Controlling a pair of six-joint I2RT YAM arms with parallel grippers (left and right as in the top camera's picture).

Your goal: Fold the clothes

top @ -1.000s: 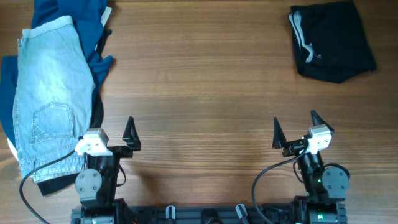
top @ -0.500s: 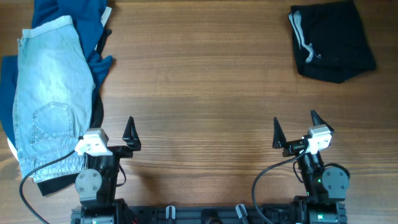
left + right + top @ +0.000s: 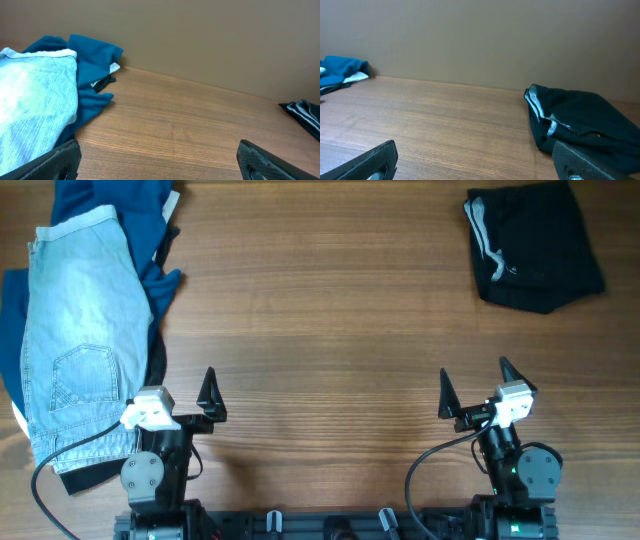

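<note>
A pile of clothes lies at the table's left: light blue denim shorts (image 3: pixel 80 330) on top of a dark blue garment (image 3: pixel 150 240). Both show in the left wrist view, the shorts (image 3: pixel 30 110) and the blue garment (image 3: pixel 95 60). Folded black shorts with a white drawstring (image 3: pixel 535 245) lie at the far right, also in the right wrist view (image 3: pixel 580 125). My left gripper (image 3: pixel 183 395) is open and empty near the front edge, just right of the pile. My right gripper (image 3: pixel 476 388) is open and empty near the front edge, well in front of the black shorts.
The wooden table (image 3: pixel 330 330) runs bare between the pile and the black shorts. A plain brown wall (image 3: pixel 200 35) stands behind the table's far edge. Cables trail from both grippers' wrists at the front edge.
</note>
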